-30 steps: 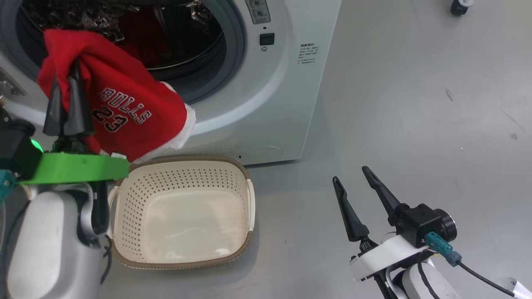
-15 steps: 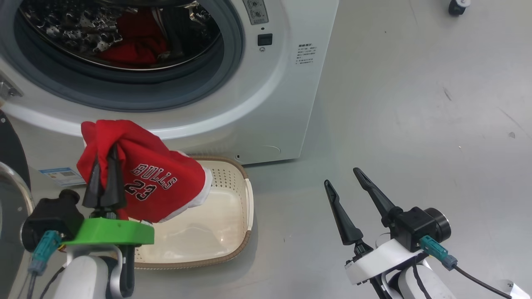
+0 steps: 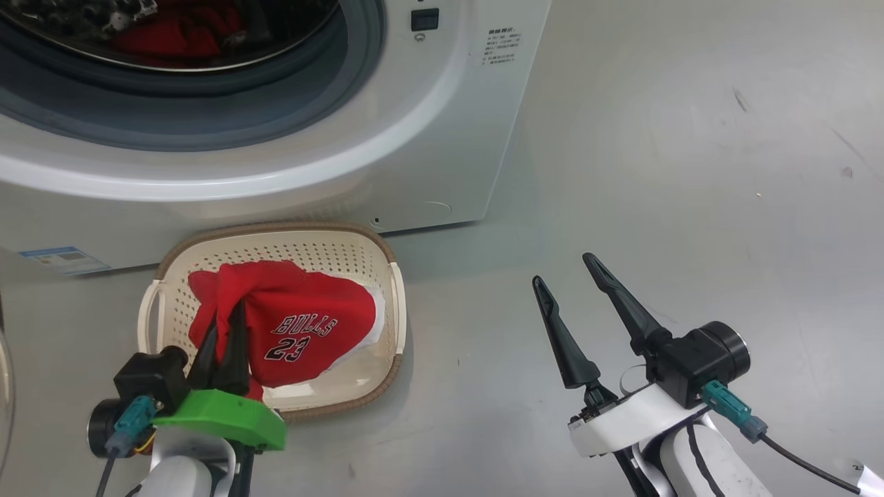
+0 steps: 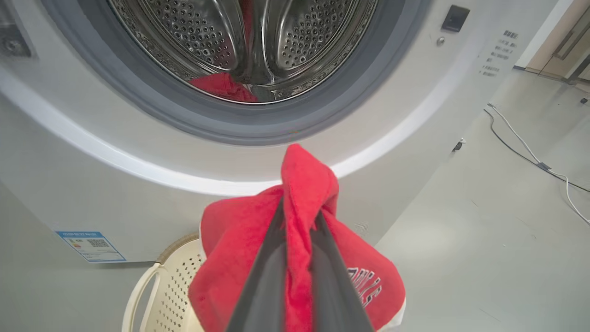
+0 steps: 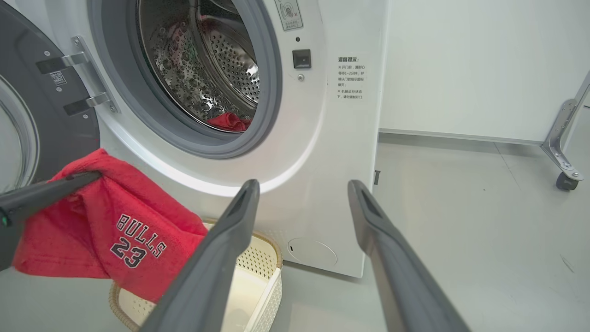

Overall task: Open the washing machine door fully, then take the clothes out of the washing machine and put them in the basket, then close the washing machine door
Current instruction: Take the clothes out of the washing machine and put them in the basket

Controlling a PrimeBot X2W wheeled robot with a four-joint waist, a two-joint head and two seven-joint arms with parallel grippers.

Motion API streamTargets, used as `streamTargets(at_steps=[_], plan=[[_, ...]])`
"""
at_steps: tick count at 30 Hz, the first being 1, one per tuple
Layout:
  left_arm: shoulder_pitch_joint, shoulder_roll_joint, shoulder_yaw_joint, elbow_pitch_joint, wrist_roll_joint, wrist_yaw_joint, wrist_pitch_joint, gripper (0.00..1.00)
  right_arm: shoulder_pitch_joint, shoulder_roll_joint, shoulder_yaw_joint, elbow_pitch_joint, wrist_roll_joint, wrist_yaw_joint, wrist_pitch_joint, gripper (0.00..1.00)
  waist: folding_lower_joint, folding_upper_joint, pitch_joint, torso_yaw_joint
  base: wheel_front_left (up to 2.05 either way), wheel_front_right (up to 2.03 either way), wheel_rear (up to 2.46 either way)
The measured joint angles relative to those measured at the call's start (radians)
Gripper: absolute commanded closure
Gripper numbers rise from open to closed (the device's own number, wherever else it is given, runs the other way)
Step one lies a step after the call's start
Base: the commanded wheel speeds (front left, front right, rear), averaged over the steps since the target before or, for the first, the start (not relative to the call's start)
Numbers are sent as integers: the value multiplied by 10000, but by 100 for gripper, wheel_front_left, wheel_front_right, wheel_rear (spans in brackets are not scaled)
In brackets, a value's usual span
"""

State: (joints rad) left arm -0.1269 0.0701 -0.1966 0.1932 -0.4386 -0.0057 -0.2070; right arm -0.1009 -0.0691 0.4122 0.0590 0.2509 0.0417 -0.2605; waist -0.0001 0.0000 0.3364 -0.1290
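The left gripper (image 3: 228, 316) clamps the soft red fabric jersey (image 3: 304, 331) over the cream perforated plastic basket (image 3: 304, 250). The right gripper (image 3: 563, 268) gapes wide, empty.

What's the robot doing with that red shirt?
It's unloading the washing machine. Its left claw is shut on the red BULLS 23 jersey, holding it over the cream basket, not yet let go. Another red garment lies inside the machine. The right claw is open and holds nothing.
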Motion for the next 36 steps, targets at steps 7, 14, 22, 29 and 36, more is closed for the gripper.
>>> streamTargets(at_steps=[7, 14, 22, 29, 36], plan=[[-333, 132, -46, 1152, 100, -2, 430, 100, -247, 38, 27, -268, -27, 0, 2, 0, 0, 0, 718, -250, 0, 0, 0], [-1369, 474, 2, 2291, 284, -12, 957, 100, -501, 67, 50, -485, -27, 0, 2, 0, 0, 0, 1465, -572, 0, 0, 0], [-2447, 901, 213, 3243, 311, -12, 1457, 100, -837, 98, 128, -669, -8, 2, 2, 0, 0, 0, 2295, -992, 0, 0, 0], [-3218, 1028, 332, 4148, 247, -242, 1987, 100, -1136, 127, 194, -796, 23, 13, 0, 0, 0, 0, 2999, -1303, 0, 0, 0], [-3713, 1202, 502, 4939, 48, -360, 2148, 89, -1469, 159, 228, -800, 61, 27, 0, 0, 0, 0, 3530, -1575, 0, 0, 0]])
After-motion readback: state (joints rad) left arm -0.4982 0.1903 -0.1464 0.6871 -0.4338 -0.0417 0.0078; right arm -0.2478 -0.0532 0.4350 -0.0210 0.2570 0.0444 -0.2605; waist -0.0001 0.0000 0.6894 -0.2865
